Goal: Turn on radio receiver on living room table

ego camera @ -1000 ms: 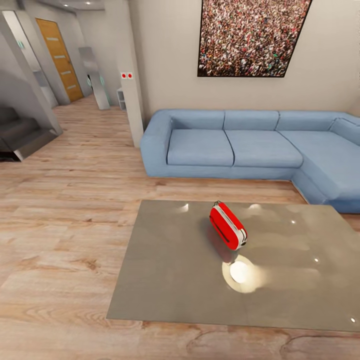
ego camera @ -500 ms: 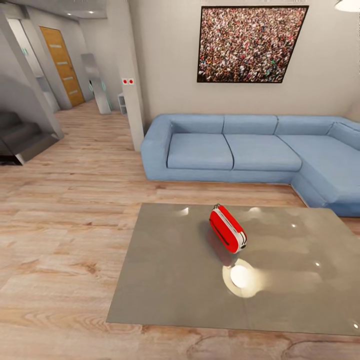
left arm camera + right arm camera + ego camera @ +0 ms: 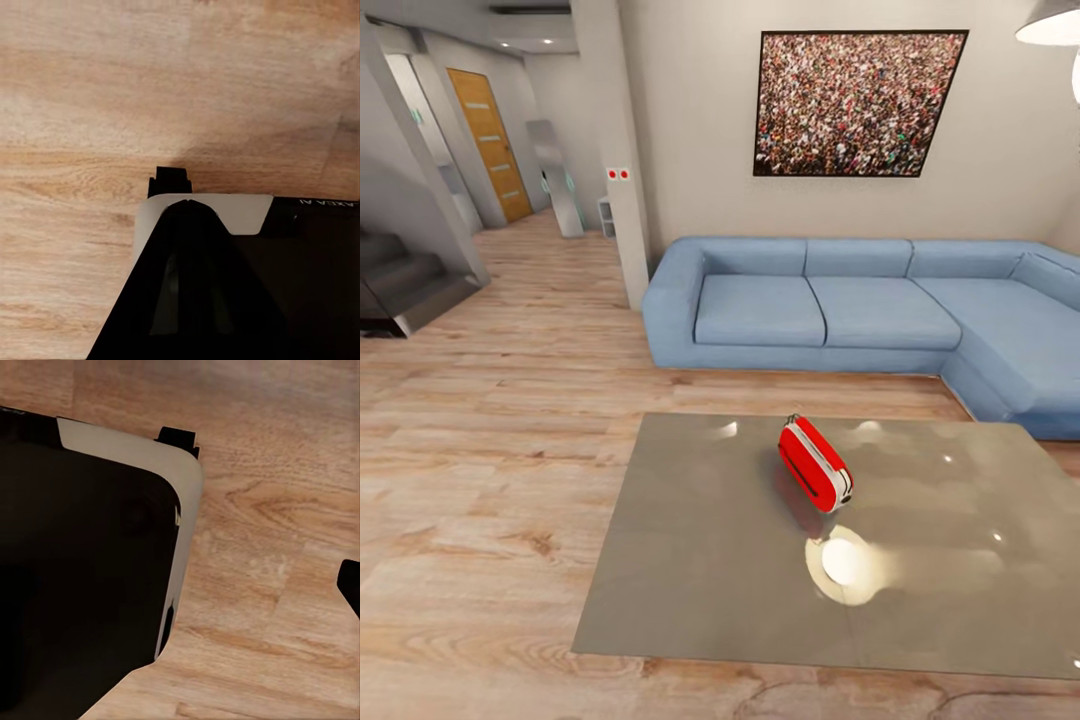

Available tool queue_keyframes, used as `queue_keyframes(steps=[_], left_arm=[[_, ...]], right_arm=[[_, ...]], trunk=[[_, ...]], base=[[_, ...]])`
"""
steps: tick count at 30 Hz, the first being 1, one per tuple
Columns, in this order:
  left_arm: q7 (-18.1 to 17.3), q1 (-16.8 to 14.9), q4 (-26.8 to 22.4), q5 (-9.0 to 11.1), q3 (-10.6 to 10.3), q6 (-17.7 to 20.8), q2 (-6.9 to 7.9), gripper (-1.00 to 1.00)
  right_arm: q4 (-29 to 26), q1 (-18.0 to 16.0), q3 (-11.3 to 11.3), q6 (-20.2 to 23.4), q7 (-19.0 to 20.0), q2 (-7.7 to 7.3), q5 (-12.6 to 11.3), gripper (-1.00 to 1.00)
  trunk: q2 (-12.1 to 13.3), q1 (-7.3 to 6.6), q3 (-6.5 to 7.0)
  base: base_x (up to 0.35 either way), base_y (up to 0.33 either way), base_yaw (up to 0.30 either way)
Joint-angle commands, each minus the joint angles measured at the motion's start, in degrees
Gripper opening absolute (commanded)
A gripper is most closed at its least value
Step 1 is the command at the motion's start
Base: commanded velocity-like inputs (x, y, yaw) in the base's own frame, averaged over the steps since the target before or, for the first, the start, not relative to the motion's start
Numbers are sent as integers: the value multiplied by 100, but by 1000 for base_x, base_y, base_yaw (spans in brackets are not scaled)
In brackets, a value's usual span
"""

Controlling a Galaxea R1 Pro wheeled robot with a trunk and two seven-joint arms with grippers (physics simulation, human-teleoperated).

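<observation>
The radio receiver [image 3: 815, 465], small and red with a white trim band, stands on edge near the middle of the table [image 3: 690, 560], nearer its far side. That table is low and wide, with a glossy grey-taupe top, and it stands on the light wood floor of the living room. In the left wrist view a dark wedge that seems to belong to my left gripper [image 3: 187, 225] hangs over my own base and the floor. A dark tip at the right wrist view's edge may be my right gripper [image 3: 351, 585]. Neither is near the radio.
A blue L-shaped sofa [image 3: 820, 305] runs behind the table and down its right side. A framed crowd picture [image 3: 855, 100] hangs above. Open plank floor [image 3: 490, 430] lies left of the table. A pillar [image 3: 622, 150], stairs [image 3: 400, 285] and a hallway are at far left.
The whole head view has shifted: the camera tilted up a little, bringing a ceiling lamp into the top right. The radio rests in the same spot on the table.
</observation>
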Motion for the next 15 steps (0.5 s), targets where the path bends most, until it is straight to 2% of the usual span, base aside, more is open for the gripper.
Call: queue_keyframes(steps=[1, 15], left_arm=[[0, 0, 0, 0, 0, 0, 0, -100], [-1, 0, 0, 0, 0, 9, 9, -100]], right_arm=[[0, 0, 1, 0, 0, 0, 0, 100], [0, 0, 5, 2, 0, 0, 0, 100]], trunk=[[0, 0, 10], [0, 0, 140]], base=[[0, 0, 0], [0, 0, 0]])
